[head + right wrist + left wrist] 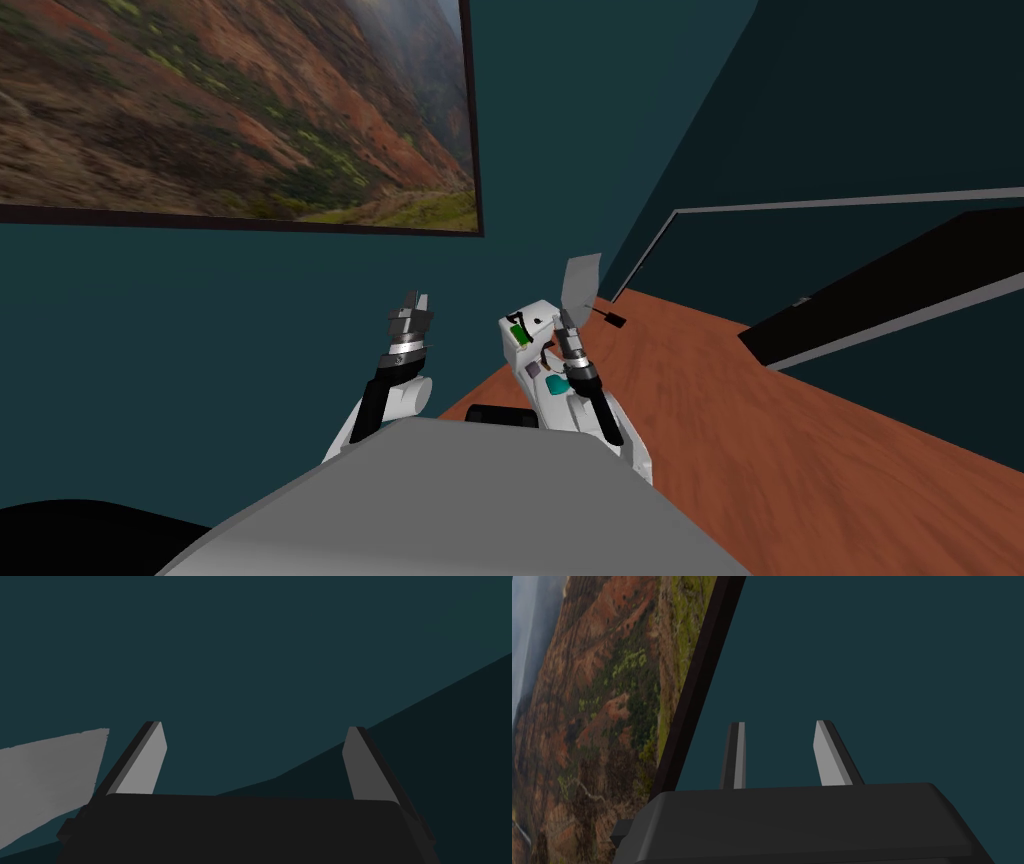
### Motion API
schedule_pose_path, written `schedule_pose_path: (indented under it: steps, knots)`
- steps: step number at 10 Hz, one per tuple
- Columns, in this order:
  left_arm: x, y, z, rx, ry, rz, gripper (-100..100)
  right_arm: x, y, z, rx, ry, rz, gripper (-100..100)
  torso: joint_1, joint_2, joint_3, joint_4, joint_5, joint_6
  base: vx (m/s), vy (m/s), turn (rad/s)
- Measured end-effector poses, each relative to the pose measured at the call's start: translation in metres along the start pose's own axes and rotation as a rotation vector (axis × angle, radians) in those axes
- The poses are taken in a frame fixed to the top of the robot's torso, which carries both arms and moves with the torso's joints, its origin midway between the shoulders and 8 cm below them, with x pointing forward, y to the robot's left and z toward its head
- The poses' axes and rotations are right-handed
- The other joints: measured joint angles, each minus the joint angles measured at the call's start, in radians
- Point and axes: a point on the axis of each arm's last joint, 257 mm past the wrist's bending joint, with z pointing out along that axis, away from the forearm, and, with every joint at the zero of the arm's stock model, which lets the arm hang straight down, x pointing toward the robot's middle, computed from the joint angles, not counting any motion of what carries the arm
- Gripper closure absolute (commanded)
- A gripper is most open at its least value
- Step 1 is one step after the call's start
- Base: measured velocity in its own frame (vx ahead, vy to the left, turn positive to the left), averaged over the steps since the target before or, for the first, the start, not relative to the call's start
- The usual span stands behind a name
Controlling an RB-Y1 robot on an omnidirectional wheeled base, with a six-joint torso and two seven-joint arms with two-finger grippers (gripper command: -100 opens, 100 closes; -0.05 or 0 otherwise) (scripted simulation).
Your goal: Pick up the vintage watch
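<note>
A small dark flat thing [615, 320] with a thin line running from it lies on the brown wooden floor near the wall; it may be the watch, but it is too small to be sure. My right gripper [566, 320] [253, 732] hovers just left of it, raised and pointing at the teal wall, open with nothing between its fingers. My left gripper [416, 303] [780, 724] is held up farther left, off the floor, facing the wall. Its fingers stand a narrower gap apart and hold nothing.
A white blocky thing [528, 345] with green and teal patches stands on the floor by my right forearm. A grey sheet [583, 280] [45, 786] stands upright just beyond the right gripper. A dark doorway-like opening is in the wall at the floor's right.
</note>
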Motion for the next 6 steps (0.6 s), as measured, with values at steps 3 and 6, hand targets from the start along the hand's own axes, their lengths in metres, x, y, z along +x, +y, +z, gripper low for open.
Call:
schedule_pose_path:
  steps: [3,6]
  knots:
    - [0.0,0.0,0.0,0.0,0.0,0.0,0,0.015,-0.009,0.008,-0.017,0.077,-0.075,-100,0.0,-0.001,0.0,0.0,0.0,0.0,-0.022,-0.017,0.05]
    - [0.0,0.0,0.0,0.0,0.0,0.0,0,0.017,-0.011,0.008,-0.019,0.085,-0.085,-100,0.002,-0.002,-0.001,0.0,0.0,0.0,0.001,0.001,-0.004]
